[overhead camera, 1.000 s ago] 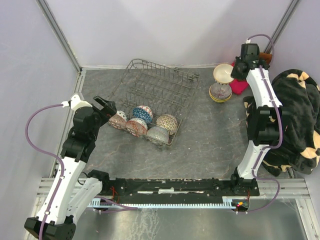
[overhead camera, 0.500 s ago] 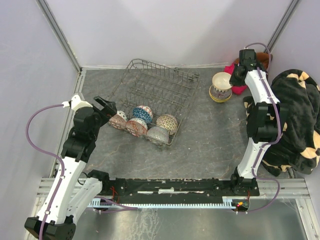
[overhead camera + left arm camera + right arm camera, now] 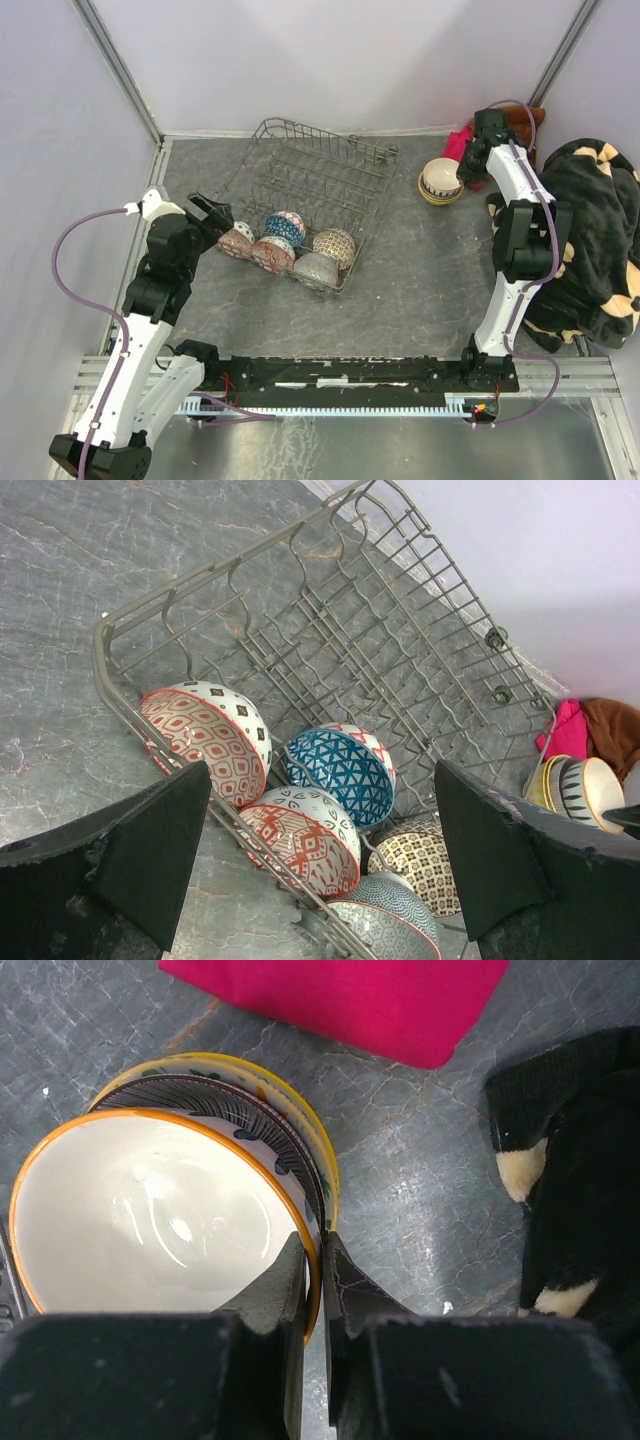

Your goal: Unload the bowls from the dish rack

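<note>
1. Has lowered the cream bowl (image 3: 160,1210) onto the stack (image 3: 436,192) right of the dish rack (image 3: 320,165); held it tilted above a second ago.
2. Still pinches its rim with the right gripper (image 3: 312,1250).
3. Keeps the left gripper (image 3: 208,214) spread wide, unmoved, at the rack's near-left corner.
4. Leaves five bowls (image 3: 290,245) in the rack's near end.

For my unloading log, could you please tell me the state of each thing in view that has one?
dish rack: on the table, five bowls at its near end.
bowls in the rack: tipped on edge, untouched.
bowl stack: upright, nested, beside the pink cloth.
cream bowl: upright, empty, nested atop the stack.
right gripper: shut on the cream bowl's rim.
left gripper: open, empty, by the rack's near-left corner.
</note>
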Motion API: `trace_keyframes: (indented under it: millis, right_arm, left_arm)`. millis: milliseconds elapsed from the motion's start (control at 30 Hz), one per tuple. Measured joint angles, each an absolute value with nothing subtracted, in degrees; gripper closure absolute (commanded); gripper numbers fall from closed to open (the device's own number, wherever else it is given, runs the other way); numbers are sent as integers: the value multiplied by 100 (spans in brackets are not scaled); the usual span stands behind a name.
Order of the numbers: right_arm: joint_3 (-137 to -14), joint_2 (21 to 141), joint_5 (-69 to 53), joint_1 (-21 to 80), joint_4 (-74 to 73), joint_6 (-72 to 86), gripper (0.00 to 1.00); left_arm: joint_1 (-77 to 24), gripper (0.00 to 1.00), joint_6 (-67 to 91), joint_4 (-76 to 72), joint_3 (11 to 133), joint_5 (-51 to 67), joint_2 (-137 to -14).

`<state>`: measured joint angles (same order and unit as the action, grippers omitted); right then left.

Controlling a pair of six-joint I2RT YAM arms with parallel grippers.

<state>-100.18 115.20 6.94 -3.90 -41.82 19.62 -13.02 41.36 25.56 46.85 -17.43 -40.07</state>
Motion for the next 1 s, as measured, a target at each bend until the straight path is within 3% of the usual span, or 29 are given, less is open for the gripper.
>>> trace_keyframes:
  millis: [433, 1000]
  right_arm:
    - [-10014, 11714, 784, -392, -4012, 2141, 99]
    - [-9948, 11719, 775, -401, -3942, 2274, 66]
  left_arm:
    - [-1302, 1, 4136, 2556, 4685, -1743, -4012]
    - [-1302, 1, 4136, 2556, 4678, -1745, -3994]
